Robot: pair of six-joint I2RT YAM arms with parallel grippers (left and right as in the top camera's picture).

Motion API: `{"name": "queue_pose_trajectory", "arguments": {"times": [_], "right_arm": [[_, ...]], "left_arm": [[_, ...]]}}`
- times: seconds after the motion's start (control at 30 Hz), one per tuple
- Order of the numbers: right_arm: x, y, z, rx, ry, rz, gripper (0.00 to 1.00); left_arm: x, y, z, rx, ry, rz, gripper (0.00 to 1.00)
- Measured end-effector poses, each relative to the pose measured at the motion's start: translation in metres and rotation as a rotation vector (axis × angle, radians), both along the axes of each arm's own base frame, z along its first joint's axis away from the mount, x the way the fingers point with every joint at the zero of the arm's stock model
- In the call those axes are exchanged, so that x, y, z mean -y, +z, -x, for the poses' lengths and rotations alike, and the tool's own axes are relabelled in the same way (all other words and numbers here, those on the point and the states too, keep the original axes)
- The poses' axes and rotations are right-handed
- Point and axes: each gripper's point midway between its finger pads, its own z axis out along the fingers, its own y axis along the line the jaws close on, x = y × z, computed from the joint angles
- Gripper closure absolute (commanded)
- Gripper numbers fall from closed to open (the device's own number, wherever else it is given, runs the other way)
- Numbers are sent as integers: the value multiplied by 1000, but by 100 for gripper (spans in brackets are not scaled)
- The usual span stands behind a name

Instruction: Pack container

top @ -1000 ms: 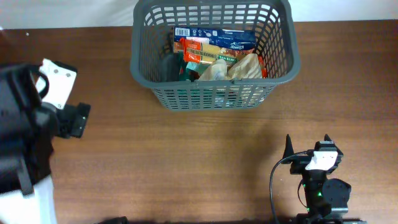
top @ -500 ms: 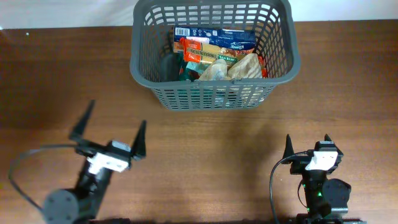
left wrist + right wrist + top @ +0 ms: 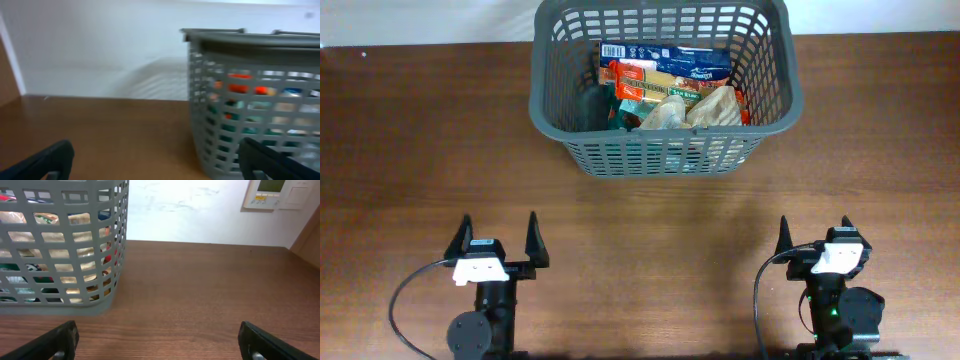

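Overhead: the container (image 3: pixel 548 100) is located at the far middle of the table (image 3: pixel 640 220), with food packets (image 3: pixel 670 85) lying inside. The left gripper (image 3: pixel 500 222) and right gripper (image 3: pixel 815 224) are positioned at the near edge, well apart from the container, jaws spread wide and empty.

Left wrist: the container is seen ahead, to the right.

Right wrist: the container is seen ahead, to the left.

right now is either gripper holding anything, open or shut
left gripper: open, holding nothing
right gripper: open, holding nothing
both sit on the near side of the table, apart from the container
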Motion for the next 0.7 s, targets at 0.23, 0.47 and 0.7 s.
{"name": "queue_pose_trajectory", "arguments": {"times": [0.23, 0.47, 0.7], "right_arm": [[0, 0, 0, 0, 0, 0, 1], [0, 0, 0, 0, 0, 0, 1], [0, 0, 0, 0, 0, 0, 1]], "left_arm": [[-19, -30, -2, -60, 110, 47, 1], [-21, -46, -2, -116, 124, 49, 1], [-21, -46, -2, -116, 124, 49, 1]]}}
